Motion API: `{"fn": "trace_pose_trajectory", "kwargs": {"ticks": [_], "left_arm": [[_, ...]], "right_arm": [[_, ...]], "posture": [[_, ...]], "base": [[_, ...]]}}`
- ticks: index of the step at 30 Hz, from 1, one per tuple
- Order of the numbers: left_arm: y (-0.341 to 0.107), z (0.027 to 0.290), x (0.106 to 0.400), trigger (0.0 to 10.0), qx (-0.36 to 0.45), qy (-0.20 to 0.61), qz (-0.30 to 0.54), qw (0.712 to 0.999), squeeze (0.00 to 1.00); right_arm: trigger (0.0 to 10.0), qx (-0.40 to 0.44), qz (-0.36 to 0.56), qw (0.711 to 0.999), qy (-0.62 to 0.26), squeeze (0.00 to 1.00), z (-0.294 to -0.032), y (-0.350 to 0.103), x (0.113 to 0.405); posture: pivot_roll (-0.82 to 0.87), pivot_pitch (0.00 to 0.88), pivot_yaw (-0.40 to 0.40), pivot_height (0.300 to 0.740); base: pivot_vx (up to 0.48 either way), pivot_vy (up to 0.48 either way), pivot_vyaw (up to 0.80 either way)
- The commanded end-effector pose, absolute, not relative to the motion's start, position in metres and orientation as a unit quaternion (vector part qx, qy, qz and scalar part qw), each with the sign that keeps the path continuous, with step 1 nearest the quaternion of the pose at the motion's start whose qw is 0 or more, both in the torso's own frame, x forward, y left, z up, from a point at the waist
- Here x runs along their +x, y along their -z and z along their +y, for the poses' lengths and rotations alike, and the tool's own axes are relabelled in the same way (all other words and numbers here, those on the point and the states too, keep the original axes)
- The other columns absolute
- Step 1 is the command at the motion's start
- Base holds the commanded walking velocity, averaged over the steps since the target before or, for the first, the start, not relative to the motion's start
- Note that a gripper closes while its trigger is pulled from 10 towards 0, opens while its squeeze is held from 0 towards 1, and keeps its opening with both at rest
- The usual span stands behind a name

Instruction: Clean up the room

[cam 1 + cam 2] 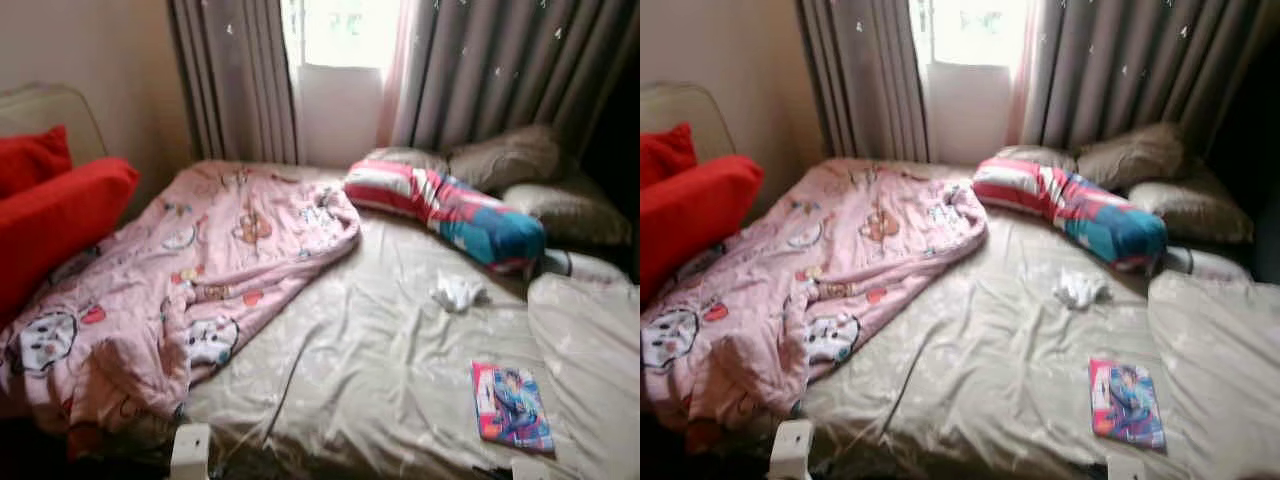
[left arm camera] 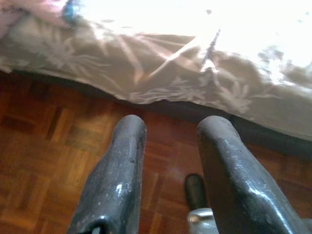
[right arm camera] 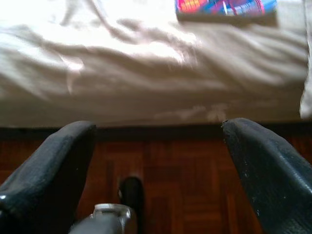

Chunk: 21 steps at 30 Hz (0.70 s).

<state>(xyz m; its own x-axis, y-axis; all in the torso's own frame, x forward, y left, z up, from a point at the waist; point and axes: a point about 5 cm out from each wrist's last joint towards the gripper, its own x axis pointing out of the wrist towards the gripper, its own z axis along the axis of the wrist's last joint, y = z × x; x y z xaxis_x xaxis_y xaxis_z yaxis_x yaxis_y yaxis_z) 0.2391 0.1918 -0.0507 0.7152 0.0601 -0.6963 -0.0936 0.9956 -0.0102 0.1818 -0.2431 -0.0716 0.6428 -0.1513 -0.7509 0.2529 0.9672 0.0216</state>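
Where the parquet floor (image 2: 58,161) meets the bed's edge, left gripper (image 2: 168,146) and right gripper (image 3: 158,146) hang low, fingers parted, the right wider, both holding nothing. Bed (image 1: 380,350): beige sheet, rumpled. Colourful book (image 1: 511,406): flat near the front right edge. Pink cartoon-print blanket (image 1: 190,280): heaped across the left half. Small white crumpled cloth (image 1: 456,291): mid-sheet, right. Striped bolster (image 1: 445,208): lying beyond it. Brown pillows (image 1: 505,160): at the headboard corner. Red cushions (image 1: 50,210): far left. Grey curtains (image 1: 230,80): flanking the window.
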Motion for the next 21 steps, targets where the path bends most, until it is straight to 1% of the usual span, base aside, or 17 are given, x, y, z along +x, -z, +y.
{"fn": "trace_pose_trajectory", "kwargs": {"ticks": [1,21], "left_arm": [[0.0514,0.1994,0.2369,10.0,-0.012,-0.047,0.383,0.922,0.0],[0.0521,0.1998,0.2357,10.0,-0.01,-0.043,0.386,0.922,0.0]], "right_arm": [[10.0,0.063,0.404,0.907,0.104,0.0,-0.239,0.0701,0.1871],[10.0,0.068,0.402,0.907,0.106,0.0,-0.2385,0.0698,0.1881]], "posture": [[-0.05,0.004,0.014,0.74],[-0.05,0.004,0.015,0.74]], "base": [[0.0,0.48,0.0],[0.0,0.48,0.0]]}}
